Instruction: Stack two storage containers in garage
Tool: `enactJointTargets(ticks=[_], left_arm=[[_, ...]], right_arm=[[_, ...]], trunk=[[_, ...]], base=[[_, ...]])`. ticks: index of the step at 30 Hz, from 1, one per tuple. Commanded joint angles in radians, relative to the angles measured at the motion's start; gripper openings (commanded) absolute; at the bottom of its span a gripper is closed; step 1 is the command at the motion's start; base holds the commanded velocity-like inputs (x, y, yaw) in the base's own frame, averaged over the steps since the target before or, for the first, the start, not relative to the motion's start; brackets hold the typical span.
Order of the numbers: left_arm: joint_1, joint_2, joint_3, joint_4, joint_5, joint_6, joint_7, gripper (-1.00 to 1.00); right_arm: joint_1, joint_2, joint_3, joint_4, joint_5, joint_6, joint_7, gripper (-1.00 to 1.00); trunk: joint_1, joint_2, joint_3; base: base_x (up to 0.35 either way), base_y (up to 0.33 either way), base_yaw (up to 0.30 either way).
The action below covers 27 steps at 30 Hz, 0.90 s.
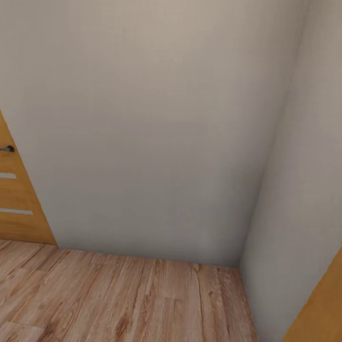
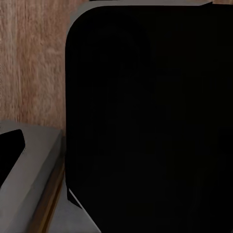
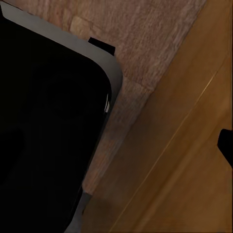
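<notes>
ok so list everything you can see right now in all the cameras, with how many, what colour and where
Wall: two faces meeting in a corner, plain white-grey, ahead and to the right in the head view.
Wood-plank floor: one, light brown, running along the foot of the walls; also under both wrist cameras.
Door: one, orange wood with two pale slits and a dark handle showing, at the left edge of the head view.
Second orange-wood panel: one, at the lower right of the head view; probably the same surface beside the floor in the right wrist view.
Robot body part: black with a grey rim, close to each wrist camera; which part it is cannot be told.
</notes>
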<state>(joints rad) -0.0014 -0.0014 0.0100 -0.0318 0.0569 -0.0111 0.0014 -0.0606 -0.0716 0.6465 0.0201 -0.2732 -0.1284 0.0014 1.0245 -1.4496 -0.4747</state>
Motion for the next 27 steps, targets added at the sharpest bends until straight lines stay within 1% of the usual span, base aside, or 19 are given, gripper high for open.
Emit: enactJointTargets(ticks=[1, 7, 13, 27], left_arm=[[0.000, 0.000, 0.000, 0.000, 0.006, -0.001, 0.000, 1.00], [0.000, 0.000, 0.001, 0.000, 0.006, -0.001, 0.000, 1.00], [0.000, 0.000, 0.001, 0.000, 0.006, -0.002, 0.000, 1.00], [0.000, 0.000, 0.000, 0.000, 0.006, -0.002, 0.000, 1.00]], right_arm=[[0.000, 0.001, 0.008, 0.002, -0.009, -0.005, 0.000, 1.00], [0.000, 0.001, 0.008, 0.003, -0.009, -0.005, 0.000, 1.00], [-0.001, 0.001, 0.008, 0.002, -0.009, -0.005, 0.000, 1.00], [-0.001, 0.003, 0.010, 0.002, -0.008, -0.005, 0.000, 1.00]], trunk=[[0.001, 0.000, -0.001], [0.001, 0.000, -0.001], [0.001, 0.000, -0.001], [0.001, 0.000, -0.001]], base=[[0.306, 0.000, 0.173], [0.287, 0.000, 0.246], [0.210, 0.000, 0.269], [0.119, 0.000, 0.270]])
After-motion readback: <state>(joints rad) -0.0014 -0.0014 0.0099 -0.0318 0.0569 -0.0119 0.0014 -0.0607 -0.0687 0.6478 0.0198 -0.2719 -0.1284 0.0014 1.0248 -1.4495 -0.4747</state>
